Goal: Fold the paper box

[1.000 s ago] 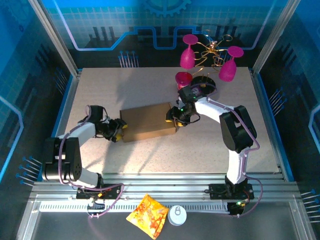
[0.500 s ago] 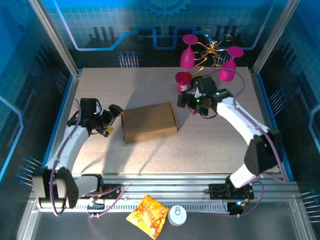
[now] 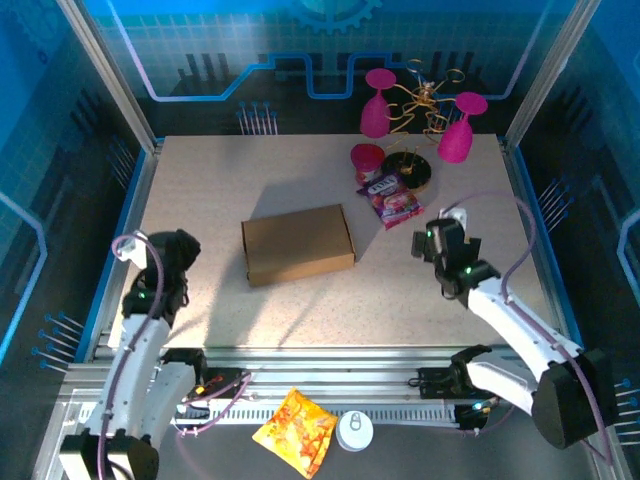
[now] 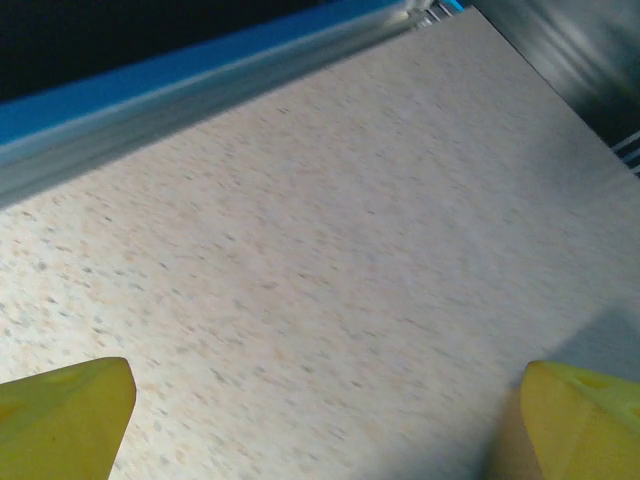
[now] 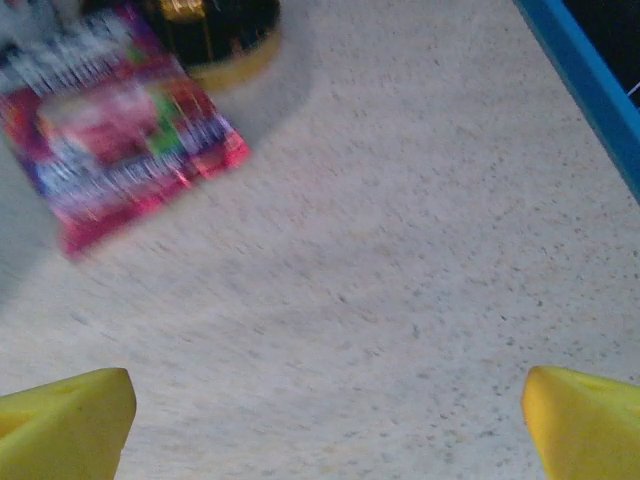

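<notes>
Robot test cell; aluminium frame, blue circuit-print walls.

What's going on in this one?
Two robot arms have folded the paper box, which lies closed and flat in the middle of the table. Right now neither touches it. The left gripper is open near the table's left edge, and the right gripper is open on the right, near a purple snack packet. Nothing is held.

A pink snack packet lies just beside a black dish on the table.
</notes>
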Available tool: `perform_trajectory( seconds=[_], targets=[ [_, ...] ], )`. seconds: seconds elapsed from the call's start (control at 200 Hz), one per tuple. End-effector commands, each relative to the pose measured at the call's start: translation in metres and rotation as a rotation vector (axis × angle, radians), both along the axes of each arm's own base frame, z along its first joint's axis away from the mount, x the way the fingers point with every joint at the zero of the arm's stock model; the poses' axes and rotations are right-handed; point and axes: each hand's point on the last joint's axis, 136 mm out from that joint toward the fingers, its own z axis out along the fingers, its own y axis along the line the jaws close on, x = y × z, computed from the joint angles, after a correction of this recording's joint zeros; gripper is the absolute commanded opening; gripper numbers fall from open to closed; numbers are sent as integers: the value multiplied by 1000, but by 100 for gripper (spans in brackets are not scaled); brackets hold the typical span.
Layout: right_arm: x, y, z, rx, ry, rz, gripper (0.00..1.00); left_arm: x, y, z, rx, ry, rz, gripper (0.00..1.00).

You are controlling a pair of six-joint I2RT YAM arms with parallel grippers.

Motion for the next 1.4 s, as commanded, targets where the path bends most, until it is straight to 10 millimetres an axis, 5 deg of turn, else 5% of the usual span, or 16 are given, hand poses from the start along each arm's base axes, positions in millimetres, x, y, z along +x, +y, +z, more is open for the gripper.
perform_trajectory(
  seconds=[0.0,0.13,0.42,0.535,0.72,0.835,1.061,1.391],
  targets=[
    [27,-6,40,-209,-303,69,100,16,12,-2,234,-78,-57,99],
    [40,5,-2,-211,-207,183,100,33,-2,-32,291,29,-221,99],
    [93,13,-1,-84,-301,235,100,102,-23,-42,290,-36,-410,99],
    [92,-1,-13,-4,-309,201,100,124,-15,-41,254,-137,-388,99],
    [79,-5,-19,34,-384,217,100,123,-15,-41,243,-209,-397,99],
    [88,-5,-23,17,-335,204,100,115,-24,-37,286,-281,-426,99],
    [92,-3,-23,5,-325,205,100,139,-76,-48,431,-274,-656,99],
    [90,1,-21,-8,-338,216,100,149,-68,-57,382,-158,-623,99]
  ],
)
